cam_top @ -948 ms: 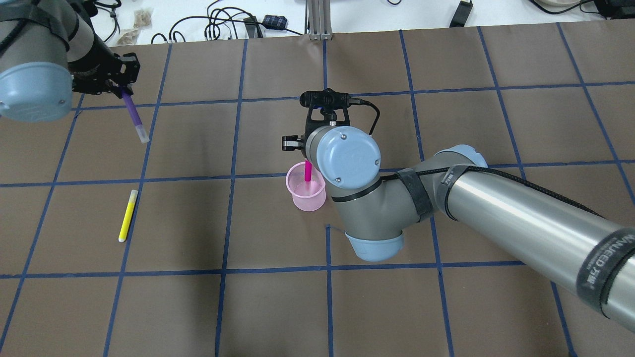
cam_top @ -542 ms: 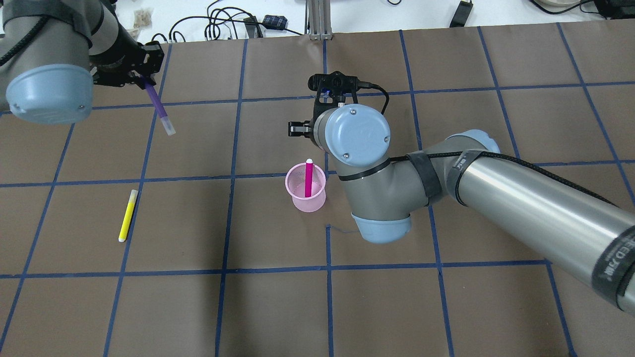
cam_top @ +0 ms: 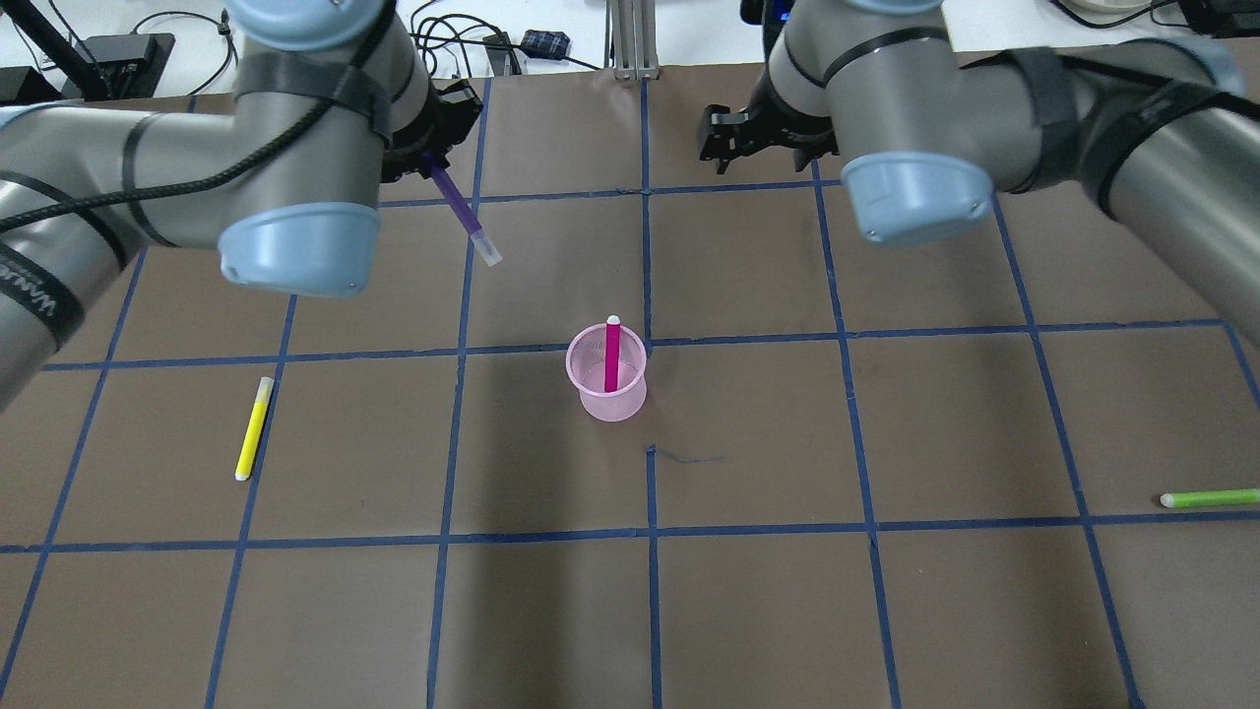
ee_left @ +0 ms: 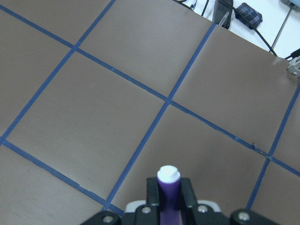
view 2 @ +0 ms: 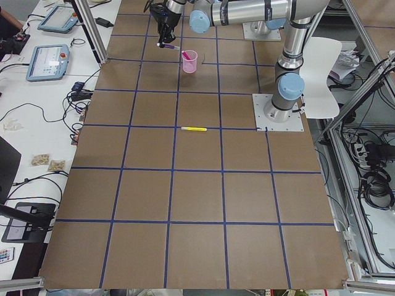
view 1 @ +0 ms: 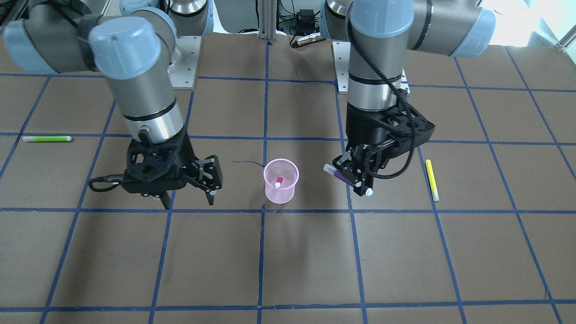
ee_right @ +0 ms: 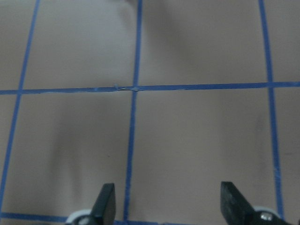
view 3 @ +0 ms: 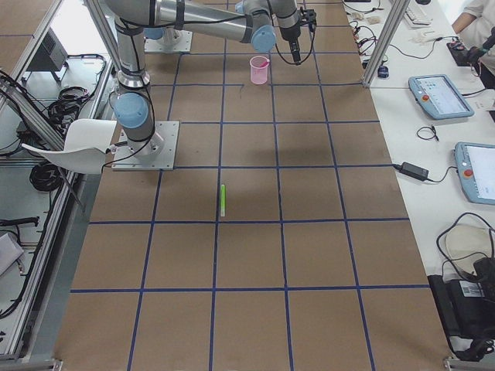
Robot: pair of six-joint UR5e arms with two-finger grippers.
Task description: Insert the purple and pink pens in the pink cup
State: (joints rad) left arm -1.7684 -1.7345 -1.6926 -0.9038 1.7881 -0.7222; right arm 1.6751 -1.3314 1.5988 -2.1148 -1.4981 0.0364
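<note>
Starting nearest the robot in the overhead view, two stray pens lie flat on the brown gridded table (cam_top: 886,611): a yellow pen (cam_top: 254,428) at about 8 o'clock from the cup and a green pen (cam_top: 1209,498) far out at 4 o'clock. Neither belongs to the task.

At mid-table stands the pink cup (cam_top: 591,399), upright and apart from both arms. The pink pen (cam_top: 612,354) is inside it, white tip up, seemingly leaning on the rim at 12 o'clock, though the view is too small to be sure. That half of the job looks done.

Farther out, at 11 o'clock from the cup, the left gripper (view 1: 353,176) is clamped on the purple pen (cam_top: 455,202). It holds the pen in the air at a slant, pale end lowest and pointing toward 5 o'clock. The left wrist camera shows both fingers pressed against the barrel.

At 1 o'clock the right gripper (view 1: 211,182) hangs above bare table with its jaws spread wide and nothing between them.

The step in hand is, I judge, carrying the purple pen to the cup. The next move calls for bringing it over the cup mouth, tipping it closer to vertical and aiming for the free side of the opening, at 6 o'clock from the pink pen. The pen should go down inside the rim before release, since a knock could topple the light cup.
</note>
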